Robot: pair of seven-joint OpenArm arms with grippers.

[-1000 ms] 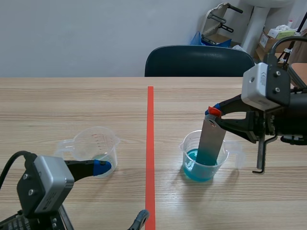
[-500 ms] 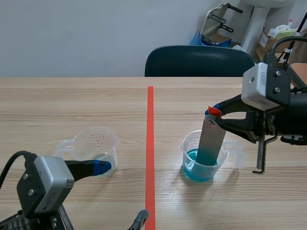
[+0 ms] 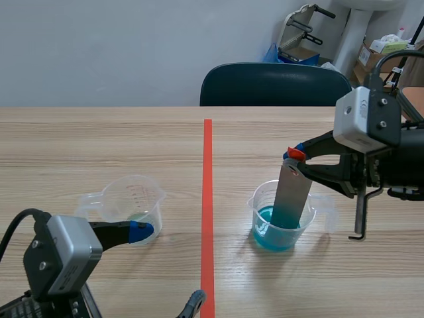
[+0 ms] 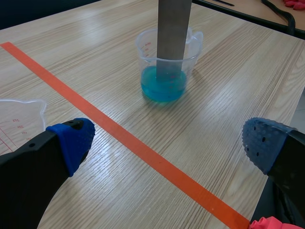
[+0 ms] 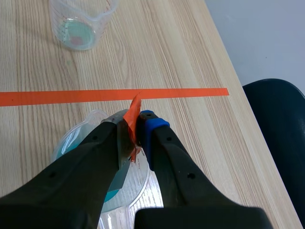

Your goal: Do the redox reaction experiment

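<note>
Zero change was logged over the last second.
- The right gripper stayed clamped on the top of the grey metal strip.
- That strip stood tilted in the cup of blue liquid, with its lower end submerged.
- Judgement: this was the soaking stage, with the strip held steady to react and no lift-out begun.
- The left gripper had its fingers spread wide and held nothing. It sat low, at eight o'clock from the blue cup.
- One of its pads lay just beside the near-empty clear cup.

Edges and room:
- The tape line ran between the two cups, at nine o'clock from the blue cup.
- Bare wood lay open at twelve and six o'clock of the blue cup.
- The table's far edge was well apart at twelve o'clock, with a chair behind it.
- A black hooked rod hung under the right arm, near the blue cup at three o'clock.
</note>
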